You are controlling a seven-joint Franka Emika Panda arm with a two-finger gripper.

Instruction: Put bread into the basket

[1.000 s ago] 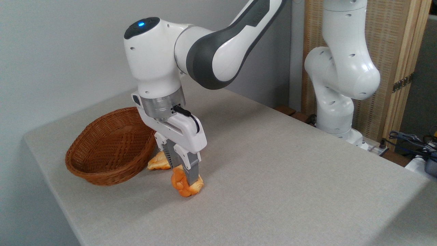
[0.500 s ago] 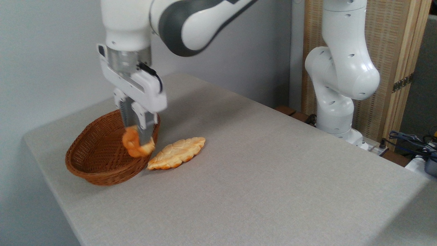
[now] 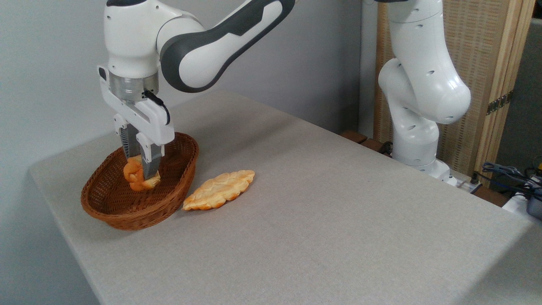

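The brown wicker basket point(image 3: 111, 208) stands at the table's left end. Inside its bowl hangs the bread point(image 3: 134, 177), a small knotted orange bun, held between the fingers of my gripper point(image 3: 142, 171). The gripper points down at a slight tilt over the basket's middle and is shut on the bun. I cannot tell whether the bun touches the basket floor. The near finger point(image 3: 151, 166) covers part of the bun.
A flat, leaf-shaped pale orange loaf point(image 3: 220, 189) lies on the table just right of the basket, touching its rim. My arm's white base point(image 3: 417, 140) stands at the back right, with cables point(image 3: 508, 173) beyond the table's right edge.
The gripper carried the bun up off the table, left over the basket's rim and down into its middle. The flat loaf it had hidden is now in full view.
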